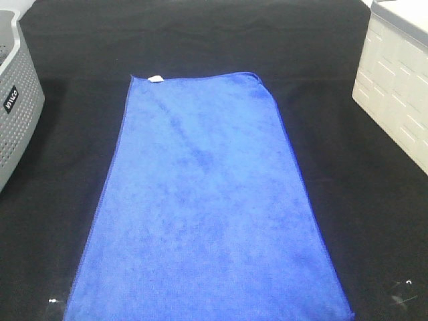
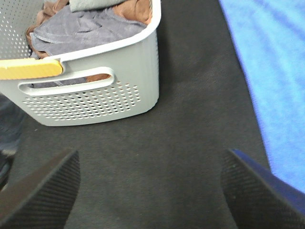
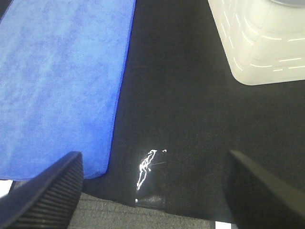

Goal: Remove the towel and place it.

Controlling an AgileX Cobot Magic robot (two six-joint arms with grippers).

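The royal-blue microfibre towel point(image 1: 207, 207) lies spread flat in the middle of the counter, on the black table cloth point(image 1: 73, 120), its long sides running from the far part of the counter toward the near edge. Its stitched hem shows all along both long sides and the far short side; a small white tag point(image 1: 155, 79) sits at the far left corner, and the far right corner is slightly curled. The near end runs down to the bottom of the high view.

To the left of the towel a strip of bare black cloth separates it from a grey perforated laundry basket point(image 2: 95, 81), which holds crumpled grey and brown clothes point(image 2: 86, 24). To the right a wider strip of bare cloth lies between the towel and a cream moulded storage box point(image 1: 394, 87). A glossy piece of tape point(image 3: 150, 183) shines on the cloth near the counter's near right edge.

The left gripper point(image 2: 152, 191) hovers over the bare cloth between basket and towel, jaws spread wide and holding nothing. The right gripper point(image 3: 152, 191) hovers over the near right edge, just beside the towel's near corner, jaws likewise spread wide and empty.
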